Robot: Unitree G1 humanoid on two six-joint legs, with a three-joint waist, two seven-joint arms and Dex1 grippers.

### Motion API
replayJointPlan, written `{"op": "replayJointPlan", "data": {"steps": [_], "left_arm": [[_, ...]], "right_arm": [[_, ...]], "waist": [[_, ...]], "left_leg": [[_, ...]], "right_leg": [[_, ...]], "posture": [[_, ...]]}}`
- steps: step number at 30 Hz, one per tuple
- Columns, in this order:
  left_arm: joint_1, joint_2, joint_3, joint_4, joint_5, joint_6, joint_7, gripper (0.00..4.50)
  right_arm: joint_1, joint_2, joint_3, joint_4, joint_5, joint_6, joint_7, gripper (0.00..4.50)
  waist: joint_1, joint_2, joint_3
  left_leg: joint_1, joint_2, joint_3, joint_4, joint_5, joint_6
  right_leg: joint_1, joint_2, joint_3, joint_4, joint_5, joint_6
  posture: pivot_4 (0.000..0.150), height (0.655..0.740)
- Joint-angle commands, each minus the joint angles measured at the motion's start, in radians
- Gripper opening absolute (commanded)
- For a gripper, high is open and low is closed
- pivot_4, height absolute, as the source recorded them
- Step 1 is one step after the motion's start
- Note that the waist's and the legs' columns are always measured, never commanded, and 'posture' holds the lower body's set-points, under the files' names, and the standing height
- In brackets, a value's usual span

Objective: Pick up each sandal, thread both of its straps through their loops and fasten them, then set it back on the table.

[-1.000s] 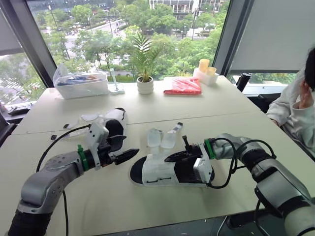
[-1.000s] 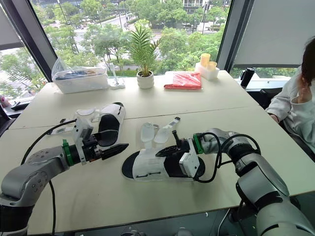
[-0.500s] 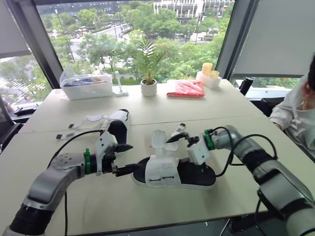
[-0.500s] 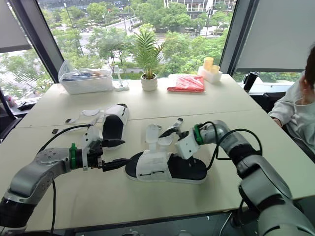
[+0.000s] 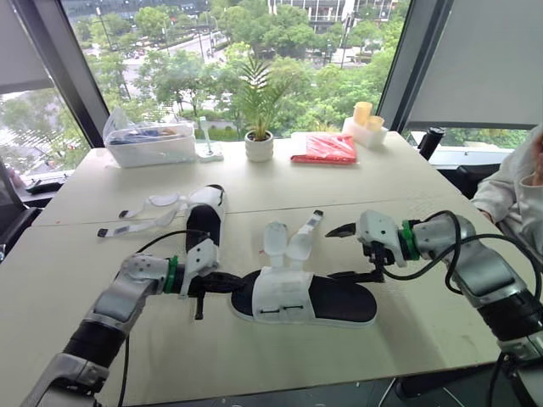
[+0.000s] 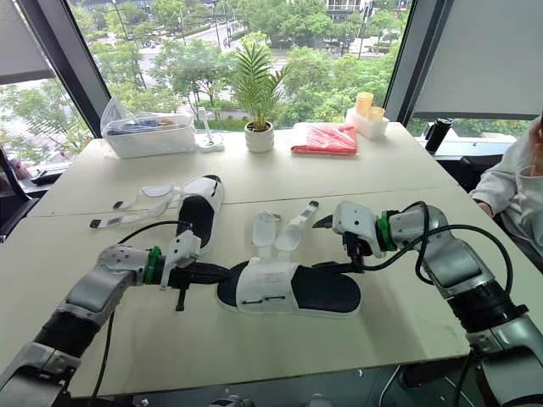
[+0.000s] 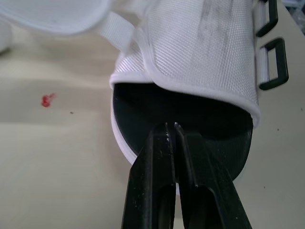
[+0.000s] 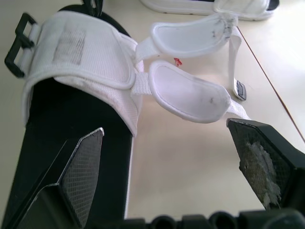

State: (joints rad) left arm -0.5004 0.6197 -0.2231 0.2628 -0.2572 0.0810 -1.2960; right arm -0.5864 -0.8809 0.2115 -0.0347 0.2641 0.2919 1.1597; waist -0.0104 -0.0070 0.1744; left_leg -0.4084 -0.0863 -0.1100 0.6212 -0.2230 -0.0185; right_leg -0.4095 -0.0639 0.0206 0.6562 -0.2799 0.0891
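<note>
The near sandal (image 5: 280,295) lies flat on the table, black footbed up, with a white upper. Its two white straps (image 5: 286,242) hang loose toward the far side, out of the black loops (image 7: 272,71). My left gripper (image 5: 227,284) is shut, its tips (image 7: 170,128) resting at the toe end of the black sole, nothing seen between the fingers. My right gripper (image 5: 345,253) stands open over the heel end, one finger (image 8: 83,174) above the footbed, the other (image 8: 262,157) beyond the strap pads (image 8: 188,93). A second sandal (image 5: 204,222) lies behind, straps spread out.
Along the far edge stand a clear plastic box (image 5: 146,144), a potted plant (image 5: 259,146), a red packet (image 5: 322,148) and yellow cups (image 5: 366,114). A person's sleeve (image 5: 517,182) shows at the right. A seam runs across the table behind the near sandal.
My left gripper has moved in to the sandal's toe and shut. My right gripper has opened and drawn back to the right. The camera has also shifted.
</note>
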Motion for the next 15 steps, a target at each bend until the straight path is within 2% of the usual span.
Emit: {"op": "replayJointPlan", "data": {"steps": [1, 9, 15], "left_arm": [[-0.038, -0.026, -0.016, 0.052, 0.020, -0.040, -0.039, 0.03], [-0.086, -0.121, -0.050, 0.090, 0.054, -0.053, -0.054, 0.03], [-0.089, -0.154, -0.072, 0.097, 0.088, -0.070, -0.063, 0.03]], "right_arm": [[0.009, 0.014, -0.088, -0.083, 0.096, 0.203, -0.053, 4.50], [0.062, 0.116, -0.247, -0.125, 0.316, 0.644, -0.218, 4.50], [0.020, 0.216, -0.286, -0.055, 0.381, 0.872, -0.355, 4.50]], "waist": [[0.000, 0.000, 0.000], [0.006, 0.000, 0.000], [0.001, 0.000, 0.000]], "left_leg": [[0.000, 0.000, 0.000, 0.001, 0.000, 0.000], [-0.001, 0.000, -0.001, 0.007, -0.002, 0.004], [-0.001, 0.000, 0.000, 0.008, -0.003, 0.005]], "right_leg": [[0.000, 0.000, 0.000, 0.000, 0.000, 0.000], [0.003, -0.001, -0.001, 0.000, 0.000, 0.001], [0.003, -0.001, -0.001, 0.001, 0.001, 0.001]], "posture": [[0.150, 0.7400], [0.150, 0.7400], [0.150, 0.7400]]}}
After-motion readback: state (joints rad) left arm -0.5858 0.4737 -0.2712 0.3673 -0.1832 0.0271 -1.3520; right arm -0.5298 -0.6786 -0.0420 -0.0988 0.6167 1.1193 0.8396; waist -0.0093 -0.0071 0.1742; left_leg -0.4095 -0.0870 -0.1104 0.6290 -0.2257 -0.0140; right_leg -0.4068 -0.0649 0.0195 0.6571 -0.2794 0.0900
